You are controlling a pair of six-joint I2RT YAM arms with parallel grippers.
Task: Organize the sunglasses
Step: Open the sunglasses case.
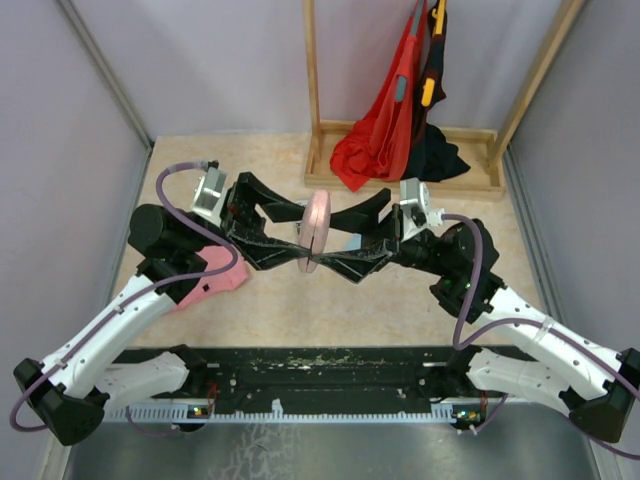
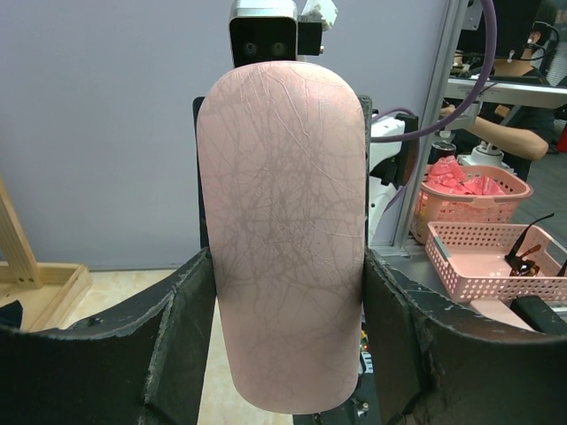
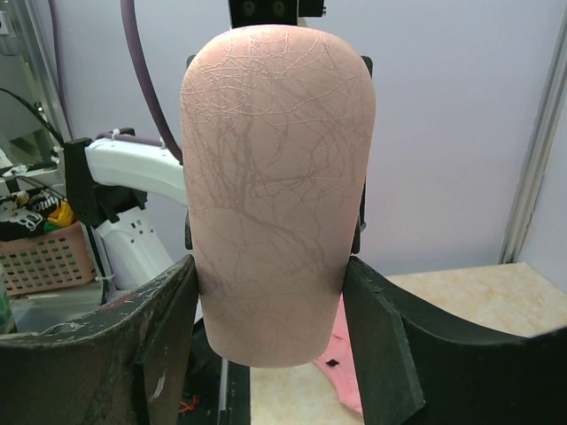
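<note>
Standing upright, pink case (image 1: 316, 232) pinched between left claw (image 1: 299, 238) and right claw (image 1: 336, 242).

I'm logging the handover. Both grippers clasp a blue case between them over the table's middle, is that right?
Not quite: the case is pink, not blue, as both wrist views show. The rest holds: the left gripper and right gripper both clasp it over the table's middle.

Case (image 1: 317, 225) between left gripper (image 1: 300, 238) and right gripper (image 1: 333, 241), rack (image 1: 470, 184) behind
</note>
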